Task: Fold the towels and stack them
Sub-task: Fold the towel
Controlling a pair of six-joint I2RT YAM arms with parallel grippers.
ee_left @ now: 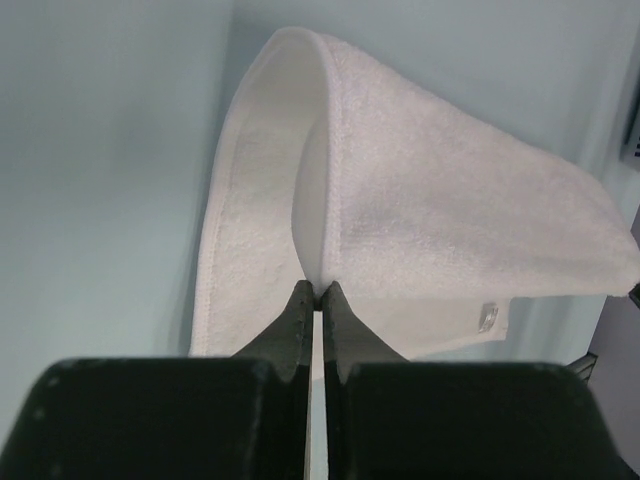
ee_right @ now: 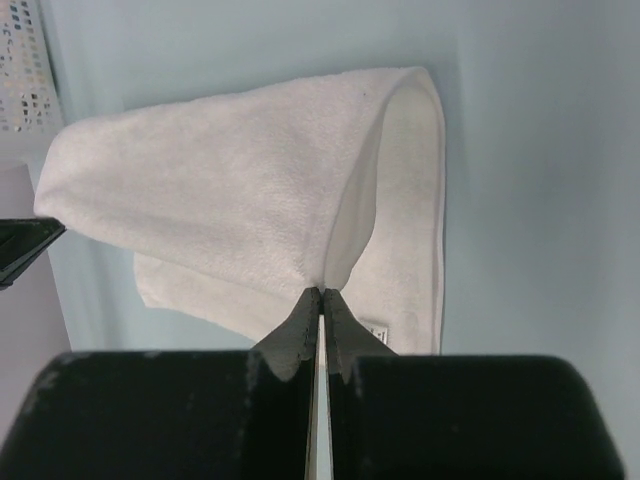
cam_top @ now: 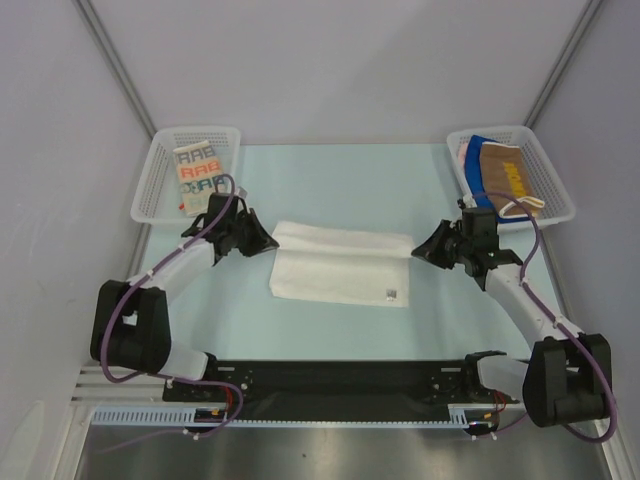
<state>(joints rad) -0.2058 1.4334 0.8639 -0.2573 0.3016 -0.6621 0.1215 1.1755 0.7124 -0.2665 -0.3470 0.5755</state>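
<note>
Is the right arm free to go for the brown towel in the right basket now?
Probably not yet: the right hand is shut on the white towel. The brown towel lies uncovered just beyond it.

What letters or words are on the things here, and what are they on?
"RAB", in rows on the cream towel in the left basket.
Yellow letters on the brown towel: too blurred to read.
Tag on the white towel: too small to read.

I see 1 towel on the table between my left gripper and right gripper; behind, the far-left basket and far-right basket hold other towels.
</note>
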